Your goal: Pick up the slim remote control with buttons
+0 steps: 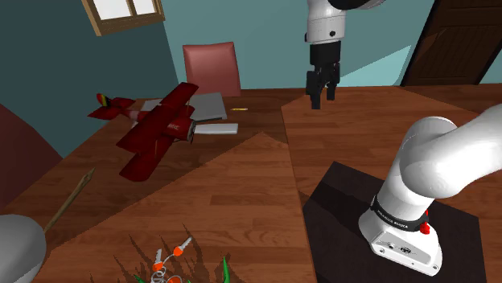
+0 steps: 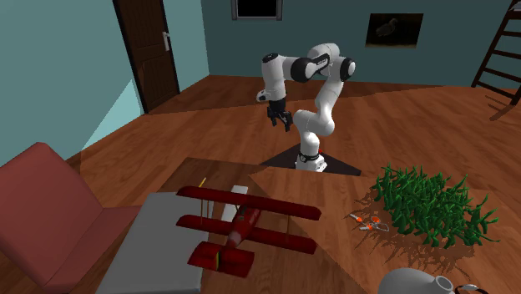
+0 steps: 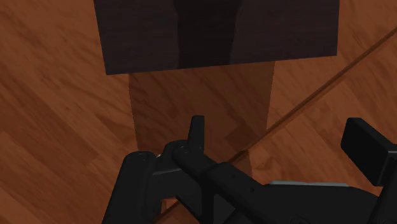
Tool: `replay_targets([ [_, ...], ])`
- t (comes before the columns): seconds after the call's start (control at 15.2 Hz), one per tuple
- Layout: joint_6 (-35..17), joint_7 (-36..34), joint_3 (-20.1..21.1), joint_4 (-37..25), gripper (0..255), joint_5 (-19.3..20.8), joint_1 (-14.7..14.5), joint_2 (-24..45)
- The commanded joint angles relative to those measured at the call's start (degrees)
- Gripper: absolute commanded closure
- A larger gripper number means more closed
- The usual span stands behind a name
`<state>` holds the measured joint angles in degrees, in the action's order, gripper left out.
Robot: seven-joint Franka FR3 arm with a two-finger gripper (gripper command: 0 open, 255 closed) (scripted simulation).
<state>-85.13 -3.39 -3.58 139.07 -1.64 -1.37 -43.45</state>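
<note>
The slim remote control (image 1: pixel 216 128) is drawn plain white, and no buttons can be made out on it. It lies flat on the wooden desk (image 1: pixel 241 209), just beside the nose of a red toy biplane (image 1: pixel 161 129). In the second exterior view the remote (image 2: pixel 239 191) shows as a pale strip partly hidden behind the biplane's (image 2: pixel 242 225) upper wing.

A flat grey slab (image 1: pixel 207 104) lies next to the remote and under the plane's wing. A small yellow object (image 1: pixel 239 108) sits near both. A red chair (image 1: pixel 211 68) stands behind the slab at the desk's far edge.

The tool (image 1: pixel 322 100) hangs in the air well apart from the remote, toward the shoulder view's right, with its fingers pointing down. In the wrist view the tool (image 3: pixel 280 140) is released: its two black fingers stand apart with nothing between them, above wood and the dark stand (image 3: pixel 216 32). The second exterior view shows the tool (image 2: pixel 280 121) beside the arm's dark stand (image 2: pixel 334 163), far from the plane.

Nearer the shoulder camera lie orange-headed keys (image 1: pixel 170 253), a thin stick (image 1: pixel 68 201) and a grey rounded vessel (image 1: pixel 16 249). A leafy green plant (image 2: pixel 430 205) sits by the keys (image 2: pixel 367 221).
</note>
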Motion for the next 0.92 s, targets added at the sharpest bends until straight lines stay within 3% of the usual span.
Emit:
replay_targets([
  [0.0,0.0,0.0,0.0,0.0,0,0.0,0.0,0.0],
  [0.86,-18.6,13.7,-1.4,-11.7,0,1.4,-4.9,26.5],
])
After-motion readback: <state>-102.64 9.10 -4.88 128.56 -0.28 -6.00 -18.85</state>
